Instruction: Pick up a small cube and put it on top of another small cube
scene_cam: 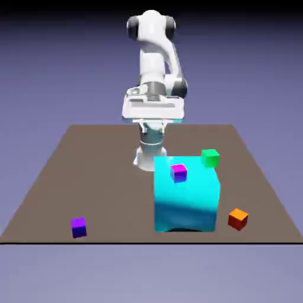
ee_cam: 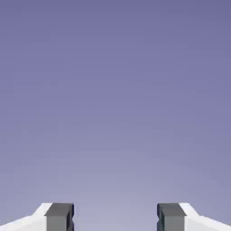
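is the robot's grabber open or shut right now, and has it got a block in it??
Gripper: open, its two finger tips wide apart, holding nothing.

A simulated robotics test scene is showing: a white jointed robot arm (scene_cam: 152, 65) is standing over a flat brown tabletop (scene_cam: 106, 177) before a plain blue-violet backdrop (scene_cam: 53, 77).

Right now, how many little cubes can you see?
4: violet front left, magenta on or before the cyan block, green by its back right, orange right. More may be hidden.
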{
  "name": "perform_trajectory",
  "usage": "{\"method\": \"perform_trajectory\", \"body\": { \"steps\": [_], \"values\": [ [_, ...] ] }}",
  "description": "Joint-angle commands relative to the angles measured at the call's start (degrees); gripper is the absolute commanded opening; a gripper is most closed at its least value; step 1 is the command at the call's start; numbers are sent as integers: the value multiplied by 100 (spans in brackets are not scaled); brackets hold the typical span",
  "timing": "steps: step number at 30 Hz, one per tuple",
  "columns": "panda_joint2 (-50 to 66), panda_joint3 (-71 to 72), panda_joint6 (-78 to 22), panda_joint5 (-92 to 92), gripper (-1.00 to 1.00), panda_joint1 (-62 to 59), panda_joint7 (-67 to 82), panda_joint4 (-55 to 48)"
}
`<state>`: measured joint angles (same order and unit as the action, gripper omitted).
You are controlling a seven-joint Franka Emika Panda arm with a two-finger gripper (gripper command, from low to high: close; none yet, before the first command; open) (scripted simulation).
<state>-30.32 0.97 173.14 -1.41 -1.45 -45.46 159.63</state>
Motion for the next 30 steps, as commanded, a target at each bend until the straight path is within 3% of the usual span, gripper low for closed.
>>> {"method": "perform_trajectory", "body": {
  "steps": [1,30],
  "values": [
    [194,81,-72,-117,0,-177,-250,-114],
    [5657,2358,-2109,-3414,0,-5177,-7283,-3315]
  ]
}}
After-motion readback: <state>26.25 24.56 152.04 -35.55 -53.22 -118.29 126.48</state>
